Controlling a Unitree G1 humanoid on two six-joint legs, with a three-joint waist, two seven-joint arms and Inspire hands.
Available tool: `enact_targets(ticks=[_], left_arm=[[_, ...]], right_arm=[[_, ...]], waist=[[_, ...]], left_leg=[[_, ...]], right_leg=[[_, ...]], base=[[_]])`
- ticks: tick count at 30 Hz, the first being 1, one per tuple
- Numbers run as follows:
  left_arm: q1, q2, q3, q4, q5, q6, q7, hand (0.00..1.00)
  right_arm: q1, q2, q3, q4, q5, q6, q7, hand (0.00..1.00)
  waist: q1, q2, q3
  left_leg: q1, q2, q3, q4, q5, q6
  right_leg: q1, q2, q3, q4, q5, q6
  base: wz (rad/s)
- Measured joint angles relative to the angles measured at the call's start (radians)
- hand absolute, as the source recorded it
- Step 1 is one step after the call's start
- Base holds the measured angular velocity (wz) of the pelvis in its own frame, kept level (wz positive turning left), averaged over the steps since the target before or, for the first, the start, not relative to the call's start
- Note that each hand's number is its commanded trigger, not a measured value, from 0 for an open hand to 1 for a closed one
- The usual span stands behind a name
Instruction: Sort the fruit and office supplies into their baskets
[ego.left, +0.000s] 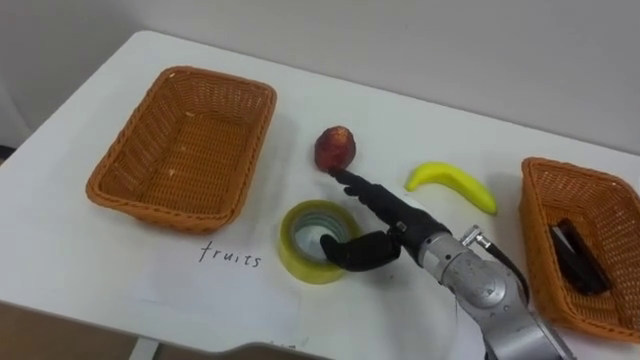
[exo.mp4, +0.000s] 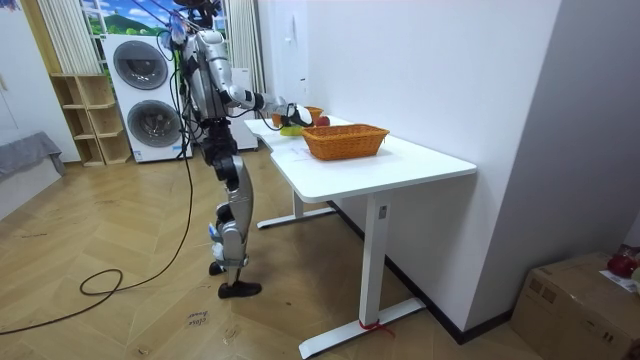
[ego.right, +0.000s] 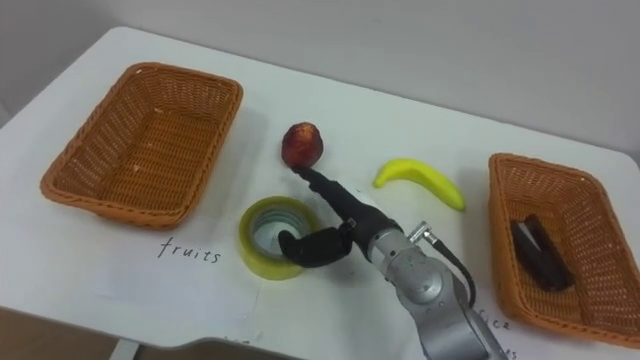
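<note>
A red peach (ego.left: 335, 148) lies mid-table, a yellow banana (ego.left: 452, 185) to its right. A yellow-green tape roll (ego.left: 308, 240) lies flat in front of the peach. My right hand (ego.left: 395, 233) comes in from the lower right, open, its straight fingers (ego.left: 365, 192) pointing at the peach with the tips at its near side. The thumb (ego.left: 350, 250) bends down into the roll's hole and holds nothing. The empty left wicker basket (ego.left: 130, 192) stands at the left. The right wicker basket (ego.left: 545, 172) holds a dark object (ego.left: 580, 255).
A handwritten label (ego.left: 230, 256) lies on the table in front of the left basket. In the room view I stand at the left long side of the white table (exo.mp4: 420, 160), arm stretched over it, with washing machines (exo.mp4: 150, 95) behind me.
</note>
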Motion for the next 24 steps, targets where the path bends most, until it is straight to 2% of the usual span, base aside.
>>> enact_targets(ticks=[5,9,12,20,24], left_arm=[[0.003,0.012,0.018,-0.011,0.009,-0.002,-0.017,0.00],[-0.004,0.017,0.035,-0.023,0.008,-0.002,-0.020,0.00],[-0.004,0.023,0.037,-0.023,0.008,-0.002,-0.020,0.00],[0.003,0.024,0.041,-0.021,0.008,-0.002,-0.026,0.00],[0.003,0.026,0.071,-0.021,0.008,-0.002,-0.043,0.00]], right_arm=[[-0.002,0.000,-0.014,0.000,-0.007,0.009,0.037,0.00],[-0.018,0.000,-0.016,-0.001,-0.039,0.014,0.062,0.00],[-0.027,-0.007,-0.016,-0.001,-0.041,0.031,0.087,0.00],[-0.032,-0.011,-0.016,0.000,-0.075,0.034,0.129,0.00],[-0.036,-0.025,-0.015,-0.015,-0.078,0.047,0.170,0.00]], waist=[[0.007,-0.013,-0.0041],[0.014,-0.016,-0.0037],[0.023,-0.018,-0.0025],[0.029,-0.039,0.0053],[0.029,-0.051,0.0014]], left_leg=[[0.002,0.000,0.000,0.001,0.000,0.000],[0.004,0.000,0.001,0.000,0.000,0.000],[0.012,0.000,0.002,0.001,0.000,0.001],[0.020,0.000,0.001,0.000,0.000,0.001],[0.017,-0.001,-0.004,0.001,0.000,0.001]], right_leg=[[0.000,0.000,-0.002,0.000,0.000,0.000],[0.001,0.000,-0.001,0.000,0.000,0.000],[0.007,0.000,0.001,0.000,0.000,0.000],[0.019,0.004,-0.001,0.001,0.000,0.000],[0.019,0.004,-0.004,0.000,0.000,0.000]], base=[[0.00],[0.00],[0.00],[0.00],[0.03]])
